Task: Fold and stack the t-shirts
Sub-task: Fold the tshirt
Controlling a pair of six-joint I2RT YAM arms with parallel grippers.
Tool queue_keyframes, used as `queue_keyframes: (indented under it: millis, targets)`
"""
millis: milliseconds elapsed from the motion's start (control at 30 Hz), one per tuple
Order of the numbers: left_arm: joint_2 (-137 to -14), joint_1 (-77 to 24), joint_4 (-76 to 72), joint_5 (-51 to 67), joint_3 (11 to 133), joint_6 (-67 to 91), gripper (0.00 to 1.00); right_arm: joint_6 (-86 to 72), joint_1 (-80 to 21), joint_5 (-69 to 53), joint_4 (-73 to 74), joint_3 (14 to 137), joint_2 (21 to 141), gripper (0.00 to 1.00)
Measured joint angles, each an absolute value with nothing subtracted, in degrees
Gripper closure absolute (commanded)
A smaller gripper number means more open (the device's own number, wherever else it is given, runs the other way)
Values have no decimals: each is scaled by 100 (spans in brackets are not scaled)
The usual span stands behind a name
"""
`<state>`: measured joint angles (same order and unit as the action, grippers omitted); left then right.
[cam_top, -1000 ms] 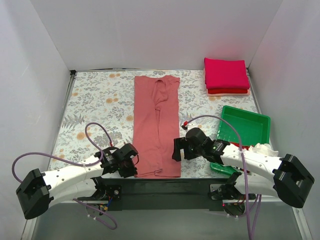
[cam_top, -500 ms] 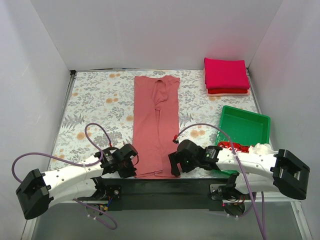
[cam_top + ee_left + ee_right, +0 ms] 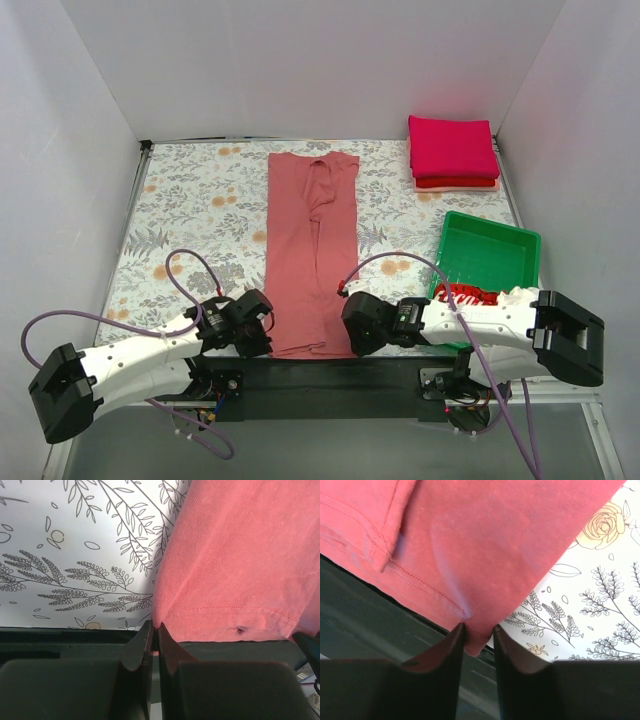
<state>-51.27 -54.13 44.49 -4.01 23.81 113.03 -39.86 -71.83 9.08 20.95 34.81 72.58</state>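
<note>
Reveals only from the wrists left gripper (image 3: 155, 628) clenched on soft salmon t-shirt (image 3: 240, 555) at its stitched hem corner, right gripper (image 3: 478, 630) straddling another corner, grip unclear.

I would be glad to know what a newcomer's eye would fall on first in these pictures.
The long salmon-red t-shirt, folded into a narrow strip down the middle of the floral table covering, stands out first. At its near hem the left fingers pinch one corner, while the right fingers straddle the other with a gap. A stack of folded magenta and red shirts sits far right, a green tray nearer.
</note>
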Motion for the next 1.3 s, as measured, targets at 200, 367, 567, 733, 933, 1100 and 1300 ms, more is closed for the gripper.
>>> queue_keyframes:
  millis: [200,367,567,733,933,1100,1300]
  targets:
    - [-4993,-5413,4506,-388,2296,11402,100,-4185,-7229,878,2143,3328,7000,99]
    - [-4840,-5413,4663,-333,2292,11424,100,-4307,-7284,810,2178,3131,6635,99]
    - [-4619,-5413,4762,-252,2298,11426,100,-4322,-7317,781,2204,3124,6464,99]
    - [-4648,-5413,4797,-322,2458,11393,100,-4311,-7328,908,2215,3129,6434,99]
    - [-4842,-5413,4812,-993,3059,11417,100,-4134,-7336,1385,2270,3297,6392,99]
    - [-5181,-5413,4652,-1900,3601,11356,100,-3787,-7120,1828,2268,3776,6447,99]
    - [-6020,-5299,4366,-2733,4287,11065,100,-3037,-6383,1922,2093,4495,6836,99]
